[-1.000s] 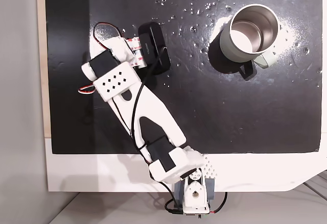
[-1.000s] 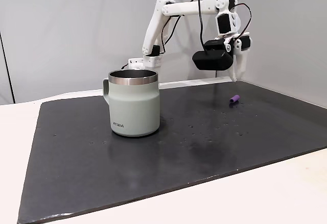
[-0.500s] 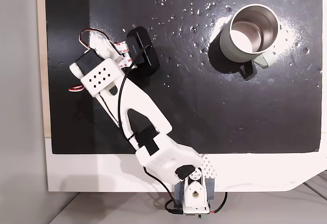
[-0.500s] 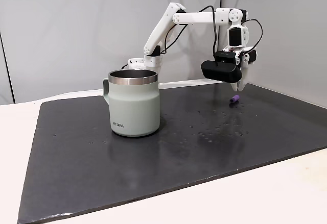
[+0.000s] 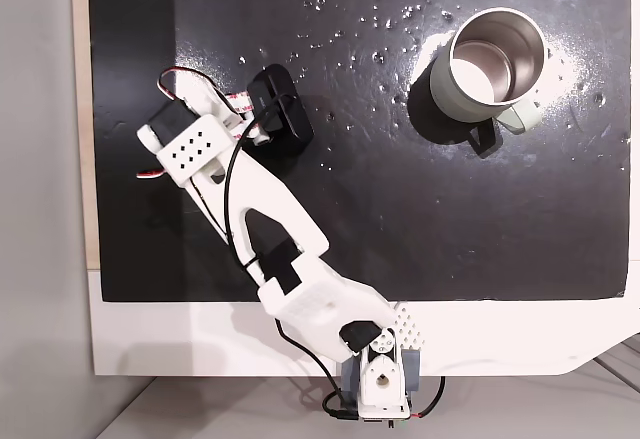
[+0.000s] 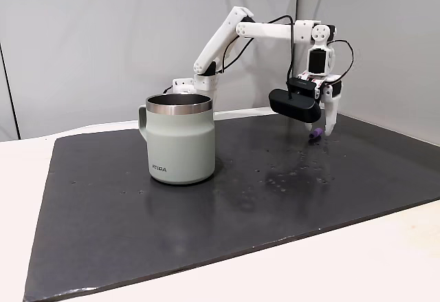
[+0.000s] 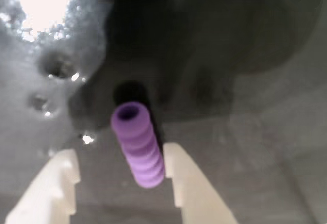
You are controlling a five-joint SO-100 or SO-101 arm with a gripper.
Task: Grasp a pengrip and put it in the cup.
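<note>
Pengrip lies on the dark mat, between the spread fingers, against the right one in the wrist view. Cup stands upright well apart, steel interior holding nothing.

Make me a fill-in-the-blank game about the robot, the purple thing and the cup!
1. The pengrip is coloured ____.
2. In the wrist view, the pengrip lies between the two fingers of the ____.
3. The cup stands upright on the ____ mat.
4. In the wrist view, the hand is ____, not shut.

Missing words: purple; hand; black; open
</note>
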